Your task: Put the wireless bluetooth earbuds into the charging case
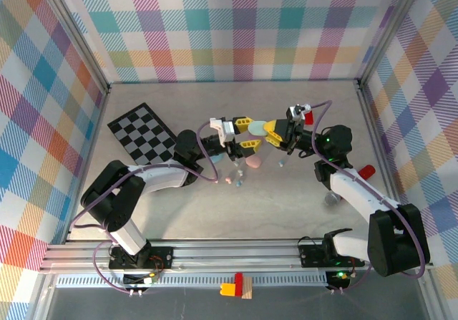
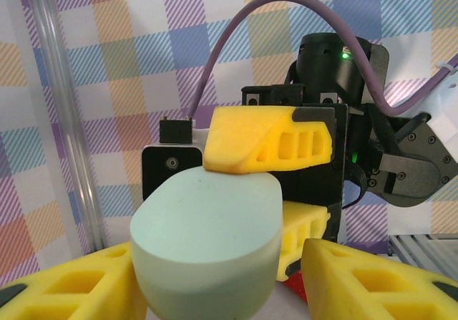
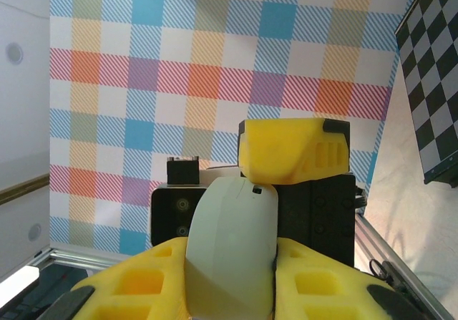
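A mint oval charging case (image 2: 207, 241) hangs in the air between both grippers, above the middle of the table. My right gripper (image 3: 232, 277) is shut on it, its yellow fingers (image 2: 265, 137) pressing the case's flat faces. My left gripper (image 2: 218, 277) stands open around the case's sides: the left finger (image 2: 71, 288) touches it and a small gap remains at the right finger (image 2: 379, 277). In the top view the two grippers, left (image 1: 247, 135) and right (image 1: 270, 135), meet tip to tip. Tiny pastel earbuds (image 1: 230, 181) lie on the table below, one more (image 1: 280, 163) to the right.
A pink oval case (image 1: 253, 162) lies on the table just under the grippers. A black and white checkered board (image 1: 142, 134) lies at the back left. A red block (image 1: 366, 171) sits beside the right arm. Plaid walls close in three sides.
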`<state>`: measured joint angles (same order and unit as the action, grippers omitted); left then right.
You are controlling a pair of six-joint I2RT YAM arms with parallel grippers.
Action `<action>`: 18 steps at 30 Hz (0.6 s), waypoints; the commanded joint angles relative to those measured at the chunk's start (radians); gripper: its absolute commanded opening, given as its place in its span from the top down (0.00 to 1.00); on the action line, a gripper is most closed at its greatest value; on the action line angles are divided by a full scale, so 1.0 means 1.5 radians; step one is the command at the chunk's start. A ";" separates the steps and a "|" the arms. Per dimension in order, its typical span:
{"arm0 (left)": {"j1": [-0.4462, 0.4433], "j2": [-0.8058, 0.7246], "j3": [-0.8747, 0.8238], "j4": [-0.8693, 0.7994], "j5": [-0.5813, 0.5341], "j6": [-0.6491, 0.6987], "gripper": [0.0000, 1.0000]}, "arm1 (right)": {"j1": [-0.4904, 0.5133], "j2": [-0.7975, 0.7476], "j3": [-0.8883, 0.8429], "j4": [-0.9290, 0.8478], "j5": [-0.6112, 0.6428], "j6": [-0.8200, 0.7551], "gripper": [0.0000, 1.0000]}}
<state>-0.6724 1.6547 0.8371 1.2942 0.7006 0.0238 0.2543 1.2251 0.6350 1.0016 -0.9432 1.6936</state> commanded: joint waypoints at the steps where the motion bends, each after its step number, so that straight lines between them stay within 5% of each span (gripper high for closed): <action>1: 0.002 0.008 0.022 0.039 0.033 -0.011 0.45 | -0.005 -0.002 -0.004 0.026 0.001 -0.003 0.86; 18: 0.002 0.020 0.041 0.040 0.054 -0.043 0.52 | -0.005 0.002 0.001 -0.003 -0.004 -0.029 0.86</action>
<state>-0.6708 1.6779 0.8654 1.2934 0.7296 -0.0174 0.2543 1.2251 0.6338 0.9920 -0.9478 1.6852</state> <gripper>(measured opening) 0.484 0.251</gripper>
